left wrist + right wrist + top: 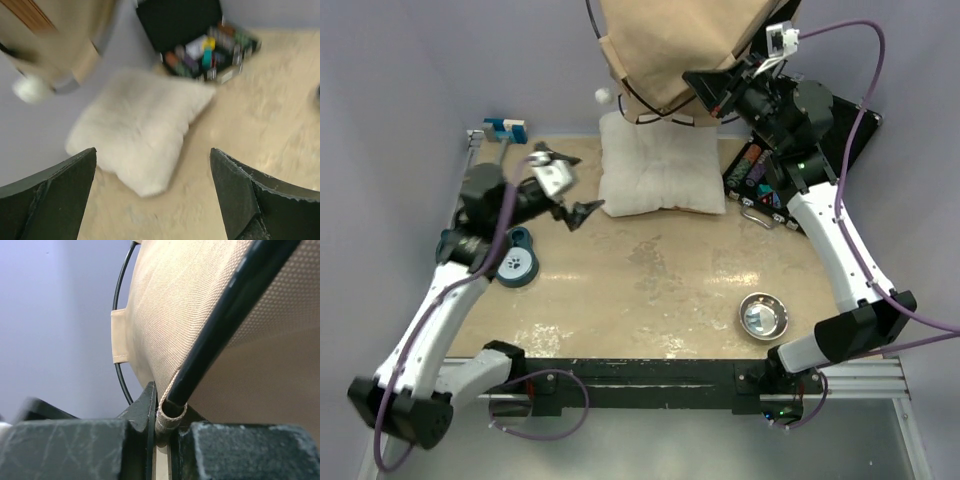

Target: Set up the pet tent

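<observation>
The pet tent (675,45), tan fabric with thin dark poles, is held up at the back of the table, above the white cushion (660,175). My right gripper (712,92) is shut on the tent's lower corner. In the right wrist view the fingers pinch a fabric sleeve (170,417) with a black pole (220,325) entering it. My left gripper (565,190) is open and empty, above the table left of the cushion. In the left wrist view the cushion (140,125) lies ahead between the fingertips (75,175), with the tent's edge (70,30) at top left.
A black case of small items (755,180) stands right of the cushion and shows in the left wrist view (200,45). A metal bowl (763,317) sits front right. A teal retractable pet leash lies at the left. A blue and white object (505,128) is back left.
</observation>
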`<state>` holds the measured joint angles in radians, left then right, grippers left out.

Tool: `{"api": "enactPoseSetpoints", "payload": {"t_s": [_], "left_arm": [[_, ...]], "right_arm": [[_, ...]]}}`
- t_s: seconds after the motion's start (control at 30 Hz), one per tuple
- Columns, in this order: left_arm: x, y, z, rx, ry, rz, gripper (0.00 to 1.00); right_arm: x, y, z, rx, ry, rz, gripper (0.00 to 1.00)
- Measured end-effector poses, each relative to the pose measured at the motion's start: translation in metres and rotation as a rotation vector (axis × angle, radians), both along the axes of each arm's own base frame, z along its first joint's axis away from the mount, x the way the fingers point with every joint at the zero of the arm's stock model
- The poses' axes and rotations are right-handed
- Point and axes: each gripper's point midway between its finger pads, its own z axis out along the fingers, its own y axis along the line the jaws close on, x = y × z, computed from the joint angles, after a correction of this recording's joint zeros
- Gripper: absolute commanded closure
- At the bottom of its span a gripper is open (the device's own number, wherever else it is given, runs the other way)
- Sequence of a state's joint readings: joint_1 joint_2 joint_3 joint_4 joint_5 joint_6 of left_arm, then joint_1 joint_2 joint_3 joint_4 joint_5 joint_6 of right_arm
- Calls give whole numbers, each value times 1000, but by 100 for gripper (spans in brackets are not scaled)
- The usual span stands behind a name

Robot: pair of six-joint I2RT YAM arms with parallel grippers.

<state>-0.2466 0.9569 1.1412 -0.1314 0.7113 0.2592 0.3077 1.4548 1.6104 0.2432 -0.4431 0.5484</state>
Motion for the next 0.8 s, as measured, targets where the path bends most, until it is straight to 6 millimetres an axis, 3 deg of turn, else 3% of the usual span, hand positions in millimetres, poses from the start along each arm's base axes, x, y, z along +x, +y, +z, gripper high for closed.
{"api": "enactPoseSetpoints", "payload": {"t_s": [0.13,0.2,0.23,0.3,0.53,0.67,0.8], "left_arm": [[53,-28,-134,248,120,49,0],[67,-38,-186,372,125,61,0],[72,-42,-201,411,115,62,0],[88,-55,-220,480,50,62,0],[146,-98,-249,613,-255,81,0],[168,-119,-278,696,-344,55,1],[179,-137,-307,774,-370,5,14]], "right_arm": [[6,0,8,-51,10,-35,100],[8,-4,6,-79,24,-61,100],[10,-6,4,-91,32,-75,100],[11,-9,2,-115,40,-99,100],[22,-24,-4,-223,49,-200,100],[32,-32,-4,-286,45,-263,100],[41,-44,-3,-358,42,-335,100]]}}
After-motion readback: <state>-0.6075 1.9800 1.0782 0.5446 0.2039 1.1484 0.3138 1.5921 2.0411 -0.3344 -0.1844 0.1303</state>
